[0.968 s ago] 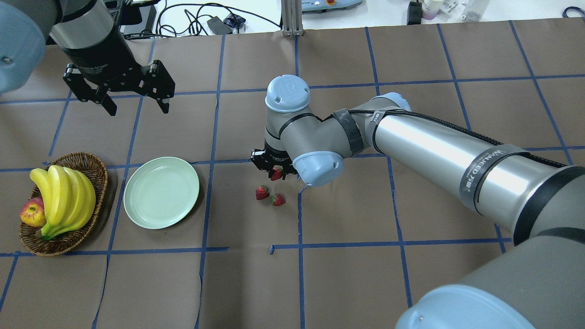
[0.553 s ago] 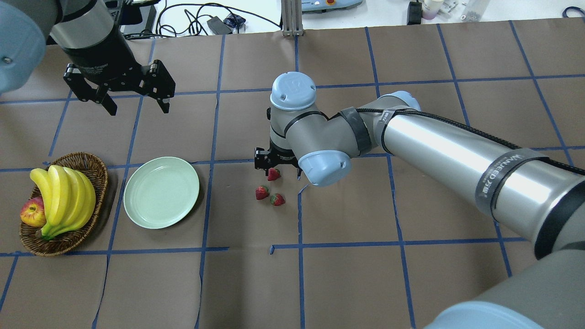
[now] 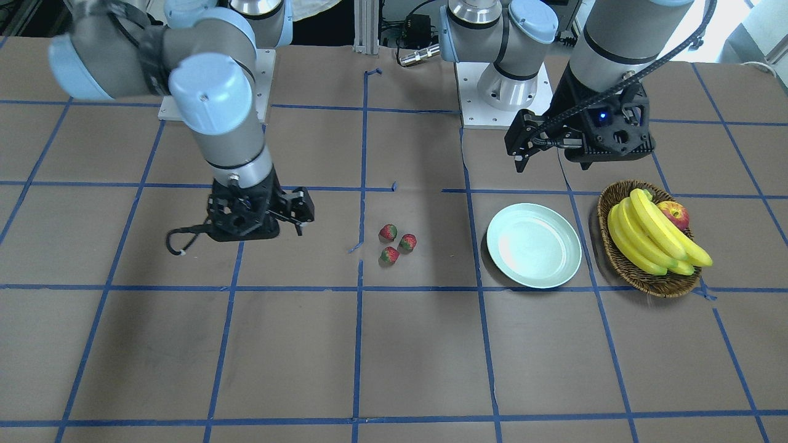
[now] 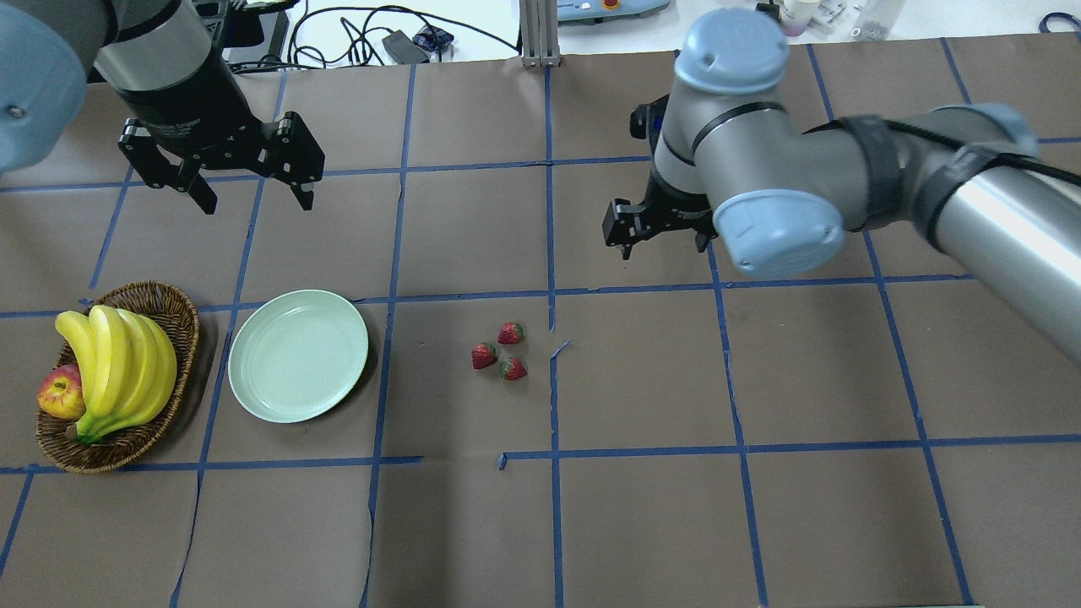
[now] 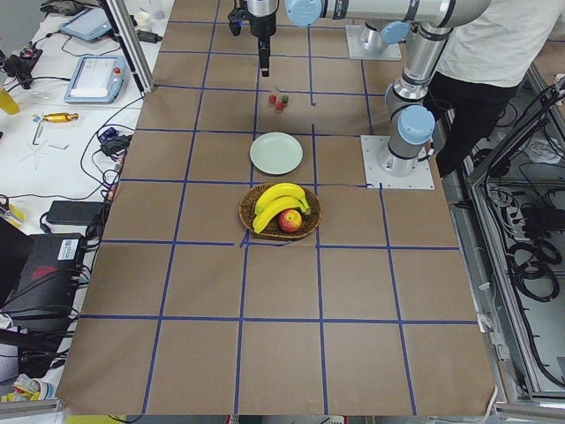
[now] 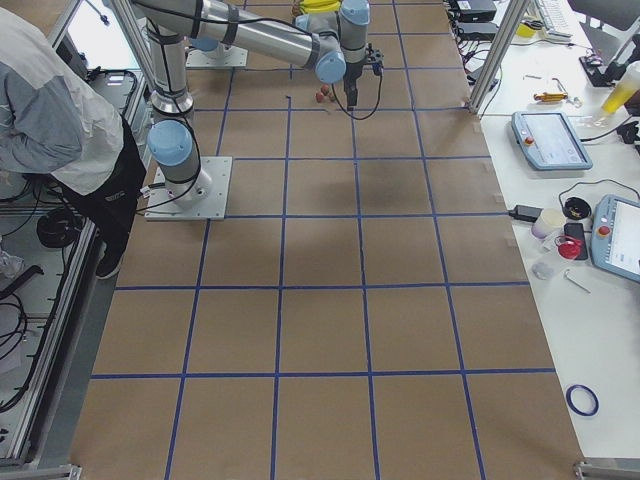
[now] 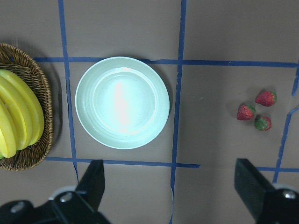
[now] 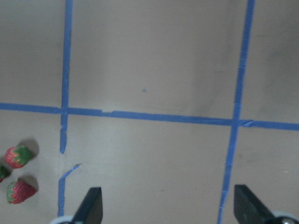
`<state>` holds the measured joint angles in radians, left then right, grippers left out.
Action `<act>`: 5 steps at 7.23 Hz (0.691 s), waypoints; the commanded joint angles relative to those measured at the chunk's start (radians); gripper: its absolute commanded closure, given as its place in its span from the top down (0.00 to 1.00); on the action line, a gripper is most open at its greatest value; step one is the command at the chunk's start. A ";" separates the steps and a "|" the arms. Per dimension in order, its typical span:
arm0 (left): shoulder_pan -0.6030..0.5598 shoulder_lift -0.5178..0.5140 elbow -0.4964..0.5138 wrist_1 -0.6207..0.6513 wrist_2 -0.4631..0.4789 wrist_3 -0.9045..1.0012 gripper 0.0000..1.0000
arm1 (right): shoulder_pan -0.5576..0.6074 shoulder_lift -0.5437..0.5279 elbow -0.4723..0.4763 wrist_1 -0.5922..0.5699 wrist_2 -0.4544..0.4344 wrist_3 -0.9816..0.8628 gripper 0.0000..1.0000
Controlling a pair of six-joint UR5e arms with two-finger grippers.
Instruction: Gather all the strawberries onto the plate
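Three tiny red green-topped strawberries (image 4: pixel 483 355) lie clustered mid-surface, none yet in round pale mint glossy plate (image 4: pixel 298 355). Plate sits well apart on left arm's side, just beside brown wicker basket (image 4: pixel 187 331) of bananas. On right arm's side of berries, right pincer (image 4: pixel 664 250) hovers, fingers apart, empty. Behind plate, left pincer (image 4: pixel 256 203) hangs likewise apart, empty, probably keeping clear. Brown paper surface (image 4: pixel 642 515) gridded with blue tape. Person stands by robot base; cluttered white benches alongside.

A brown wicker basket (image 4: pixel 189 331) sits on the worktop (image 4: pixel 642 523) and holds a bunch of yellow bananas (image 4: pixel 118 363) and a red-yellow apple (image 4: pixel 59 395). The worktop is covered in brown paper marked with a blue tape grid (image 4: pixel 555 454). Black cables (image 4: pixel 355 34) lie beyond the far edge. A person (image 6: pixel 60 120) stands beside the robot base.
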<state>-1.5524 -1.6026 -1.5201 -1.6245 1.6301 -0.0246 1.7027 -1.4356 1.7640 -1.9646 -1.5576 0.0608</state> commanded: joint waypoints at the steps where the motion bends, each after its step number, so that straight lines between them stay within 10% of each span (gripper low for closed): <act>1: 0.002 -0.003 0.000 0.000 0.001 -0.002 1.00 | -0.054 -0.126 -0.154 0.251 -0.048 -0.032 1.00; 3: 0.000 -0.002 0.000 0.000 -0.001 -0.002 1.00 | -0.055 -0.127 -0.294 0.507 -0.053 -0.045 1.00; 5: -0.002 -0.010 -0.002 0.002 -0.001 -0.005 1.00 | -0.054 -0.131 -0.293 0.488 -0.041 -0.059 1.00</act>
<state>-1.5527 -1.6070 -1.5205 -1.6242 1.6293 -0.0274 1.6477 -1.5642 1.4811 -1.4827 -1.6068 0.0081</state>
